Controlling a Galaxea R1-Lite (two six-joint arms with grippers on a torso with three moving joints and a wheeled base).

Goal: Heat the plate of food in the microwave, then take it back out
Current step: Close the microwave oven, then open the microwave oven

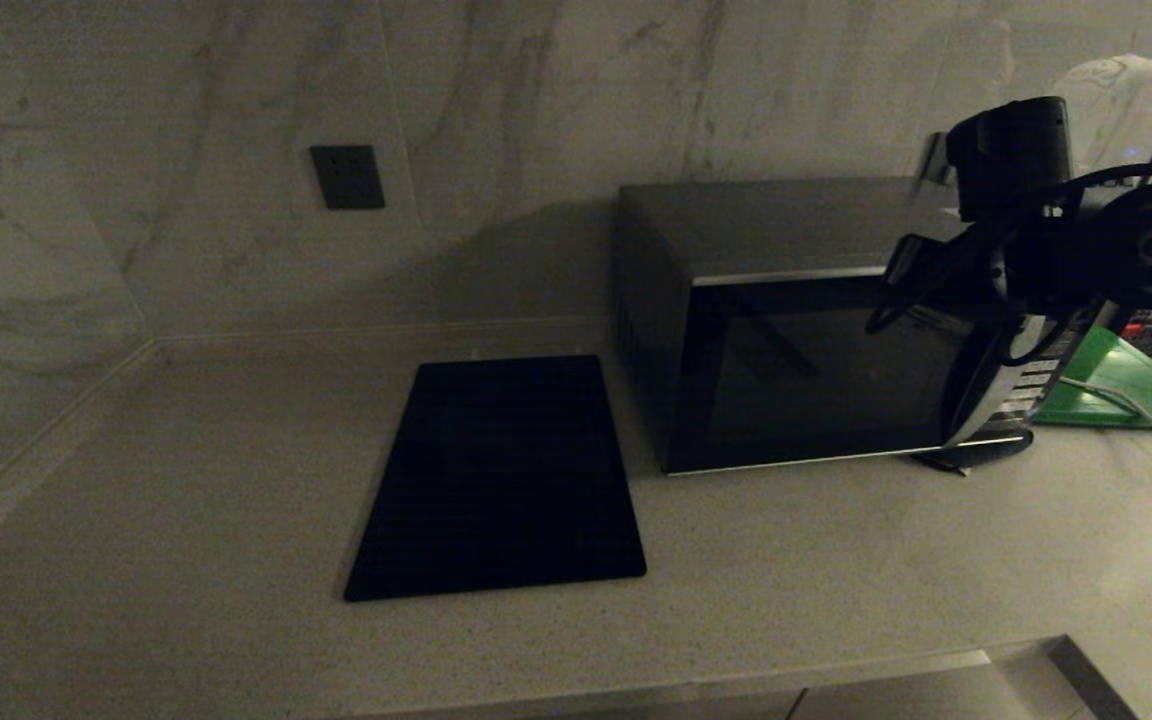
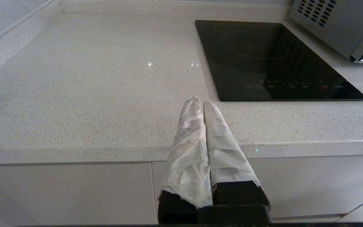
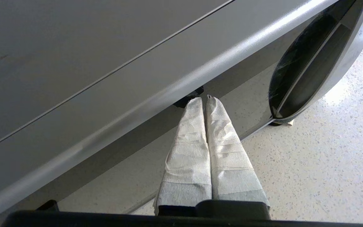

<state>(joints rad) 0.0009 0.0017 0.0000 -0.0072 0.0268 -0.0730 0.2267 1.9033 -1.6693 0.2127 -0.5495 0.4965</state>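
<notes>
Right wrist view showed the right gripper (image 3: 205,100) with its two paper-wrapped fingers (image 3: 187,151) pressed together and holding nothing. The fingertips were against the dark glass door of the microwave (image 3: 112,94), just under the silver trim that runs along the top of the door. The curved silver handle trim (image 3: 320,63) was a little to one side of the fingers, and the speckled countertop (image 3: 310,157) lay below.

From the head view, the right arm (image 1: 1036,230) reached in front of the right part of the microwave (image 1: 766,350) and hid the upper part of the button panel there. The door looked closed (its glass was too dark to see anything inside). The plate of food could not be seen in any view. A green board (image 1: 1126,385) lay on the counter behind the arm, and a black induction hob (image 1: 501,475) lay flat to the left of the oven. A dark wall socket (image 1: 347,177) sat on the marble wall.

The left gripper (image 2: 203,102) was parked above the front counter edge, its wrapped fingers together and empty, near the hob (image 2: 273,60).
</notes>
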